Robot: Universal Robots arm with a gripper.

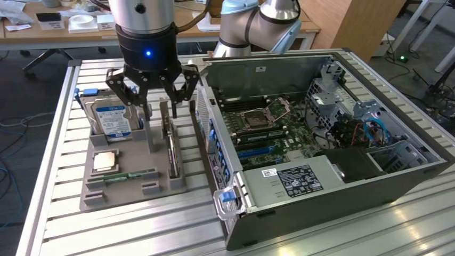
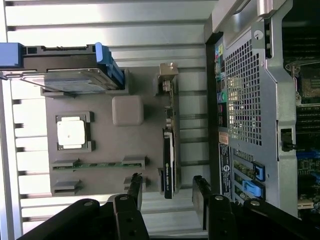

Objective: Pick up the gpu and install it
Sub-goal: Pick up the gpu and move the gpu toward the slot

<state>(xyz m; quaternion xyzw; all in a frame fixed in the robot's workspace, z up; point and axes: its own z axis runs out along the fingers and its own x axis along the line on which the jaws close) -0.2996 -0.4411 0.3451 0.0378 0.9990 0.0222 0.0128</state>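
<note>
Above the grey holder (image 1: 128, 192) on the table (image 1: 64, 226), your gripper (image 1: 152, 100) hangs with fingers (image 1: 186, 82) spread, empty, over the gpu (image 1: 171, 141) standing on edge in its slot. Descend off-centre and a finger may strike the card's edge, jamming or tipping it.

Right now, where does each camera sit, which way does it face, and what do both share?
Exterior view: off the arm, raised, looking down at tray and open computer case; arm and open end effector show.
Wrist view: on the wrist, looking straight down at the tray; end effector fingers show.
Shared: gpu, hard drive, tray, computer case.
</note>
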